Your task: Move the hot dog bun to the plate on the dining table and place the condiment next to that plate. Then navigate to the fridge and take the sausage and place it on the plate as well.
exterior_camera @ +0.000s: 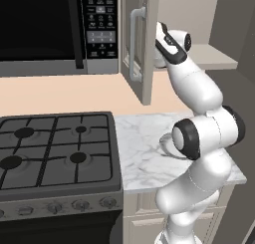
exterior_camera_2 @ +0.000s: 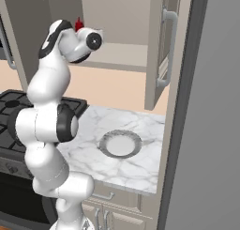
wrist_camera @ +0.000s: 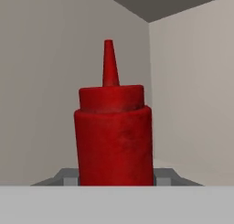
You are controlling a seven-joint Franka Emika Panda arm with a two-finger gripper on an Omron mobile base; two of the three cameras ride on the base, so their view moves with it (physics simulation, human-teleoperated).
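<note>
Condiment, slim red plastic bottle with narrow tip (wrist_camera: 113, 131), upright inside beige cabinet; we see our end effector (wrist_camera: 114, 181) clamped around its base.

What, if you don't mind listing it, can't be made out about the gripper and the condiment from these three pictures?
- Finger contact: in the hand view the gripper's fingers show on both sides of the condiment, but a firm grip can't be confirmed.
- Bottle's base: cut off at the bottom of the hand view.
- Bottle's body: in the right base view the arm hides all but the red tip.
- Gripper in the left base view: behind the open cabinet door.
</note>
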